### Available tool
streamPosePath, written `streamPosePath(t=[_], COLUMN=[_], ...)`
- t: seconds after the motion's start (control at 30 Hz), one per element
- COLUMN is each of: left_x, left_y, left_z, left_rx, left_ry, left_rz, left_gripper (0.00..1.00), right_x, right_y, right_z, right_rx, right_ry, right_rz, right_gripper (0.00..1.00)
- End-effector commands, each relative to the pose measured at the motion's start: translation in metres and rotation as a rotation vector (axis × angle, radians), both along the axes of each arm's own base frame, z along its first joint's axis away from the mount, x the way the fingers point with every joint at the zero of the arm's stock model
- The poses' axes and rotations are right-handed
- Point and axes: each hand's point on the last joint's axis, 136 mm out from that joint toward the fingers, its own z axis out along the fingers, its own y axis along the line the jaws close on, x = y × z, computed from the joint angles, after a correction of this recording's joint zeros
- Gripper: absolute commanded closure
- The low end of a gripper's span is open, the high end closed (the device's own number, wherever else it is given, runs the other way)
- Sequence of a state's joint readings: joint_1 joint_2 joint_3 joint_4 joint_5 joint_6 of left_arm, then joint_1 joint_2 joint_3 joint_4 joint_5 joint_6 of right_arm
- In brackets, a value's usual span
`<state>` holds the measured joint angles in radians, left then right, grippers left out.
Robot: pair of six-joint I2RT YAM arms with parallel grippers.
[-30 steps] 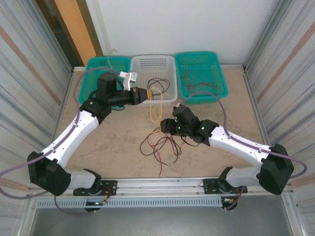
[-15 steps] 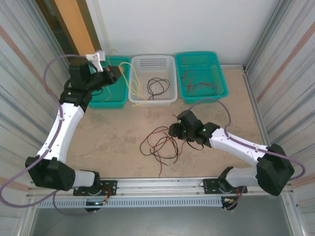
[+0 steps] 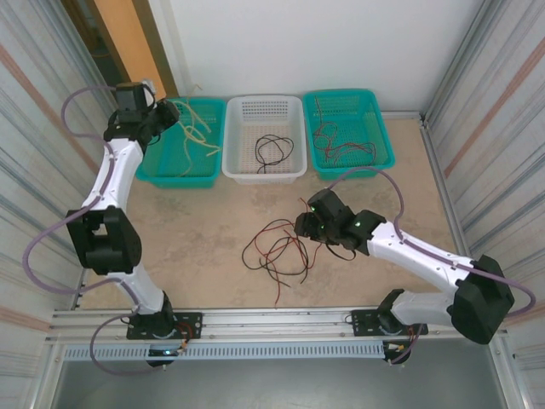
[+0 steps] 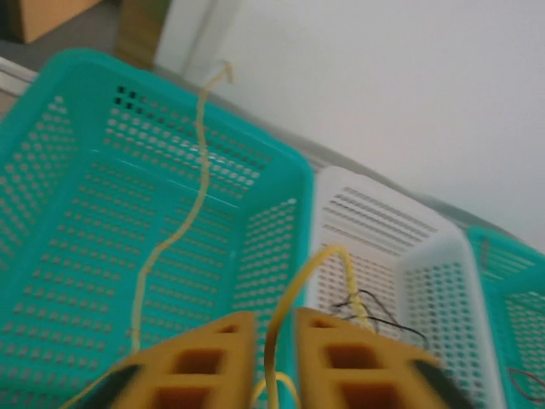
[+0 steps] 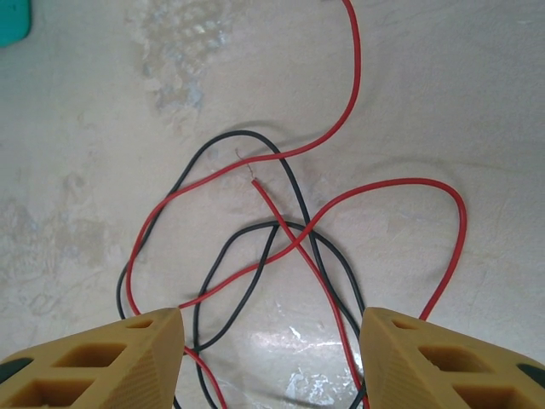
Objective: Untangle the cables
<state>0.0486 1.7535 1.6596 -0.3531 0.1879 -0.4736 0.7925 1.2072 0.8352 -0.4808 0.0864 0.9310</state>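
Note:
A tangle of red and black cables (image 3: pixel 277 251) lies on the table's middle. In the right wrist view a red cable (image 5: pixel 353 102) crosses a black cable (image 5: pixel 243 134) several times. My right gripper (image 5: pixel 272 328) is open just above them and holds nothing; from above the right gripper (image 3: pixel 304 226) sits at the tangle's right edge. My left gripper (image 3: pixel 162 115) reaches over the left green basket (image 3: pixel 183 179). A yellow cable (image 4: pixel 319 260) arches up between the nearly closed jaws of the left gripper (image 4: pixel 274 328). The yellow cable (image 3: pixel 197 132) trails into that basket.
Another yellow cable (image 4: pixel 200 162) lies in the left green basket (image 4: pixel 289 170). The white basket (image 3: pixel 264 175) holds a black cable (image 3: pixel 272 149). The right green basket (image 3: pixel 353 169) holds red and black cables (image 3: pixel 341 141). Corrugated walls close in both sides.
My left arm swung from the white basket leftward to over the left green basket, carrying the yellow cable. The right gripper shifted slightly and stays over the tangle.

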Motion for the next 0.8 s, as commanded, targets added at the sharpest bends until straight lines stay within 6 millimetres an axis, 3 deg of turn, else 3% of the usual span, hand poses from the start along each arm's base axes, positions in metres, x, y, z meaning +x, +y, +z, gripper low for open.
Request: streamPosePath(t=[0.0, 0.1, 0.2, 0.27, 0.37, 0.47, 0.57, 0.67, 0.77], left_x=[0.001, -0.006, -0.021, -0.031, -0.064, -0.116, -0.172, -0.219, -0.248], left_y=[0.028, 0.031, 0.021, -0.012, -0.081, -0.153, -0.21, -0.243, -0.255], left_z=[-0.007, -0.015, -0.013, -0.012, -0.015, -0.035, -0.06, -0.083, -0.108], left_rx=[0.095, 0.108, 0.083, 0.075, 0.127, 0.12, 0.163, 0.195, 0.178], left_ry=[0.056, 0.07, 0.056, 0.054, 0.064, 0.065, 0.105, 0.19, 0.252], left_rz=[0.072, 0.083, 0.095, 0.013, -0.171, -0.383, -0.589, -0.726, -0.789], left_gripper=[0.49, 0.38, 0.39, 0.43, 0.44, 0.45, 0.49, 0.55, 0.56], right_x=[-0.002, 0.0, 0.003, 0.006, 0.01, 0.011, 0.01, 0.01, 0.01], right_y=[-0.008, -0.01, -0.008, -0.007, -0.003, -0.002, -0.004, -0.007, -0.012], right_z=[0.009, 0.011, 0.012, 0.01, 0.005, -0.001, -0.011, -0.026, -0.039], right_rx=[-0.027, -0.041, -0.046, -0.047, -0.051, -0.058, -0.07, -0.068, -0.082], right_ry=[-0.021, -0.025, -0.025, -0.018, 0.002, 0.021, 0.052, 0.099, 0.133], right_rz=[-0.011, -0.011, -0.01, -0.012, -0.012, -0.021, -0.04, -0.079, -0.122], right_gripper=[0.44, 0.43, 0.43, 0.43, 0.43, 0.43, 0.43, 0.43, 0.45])
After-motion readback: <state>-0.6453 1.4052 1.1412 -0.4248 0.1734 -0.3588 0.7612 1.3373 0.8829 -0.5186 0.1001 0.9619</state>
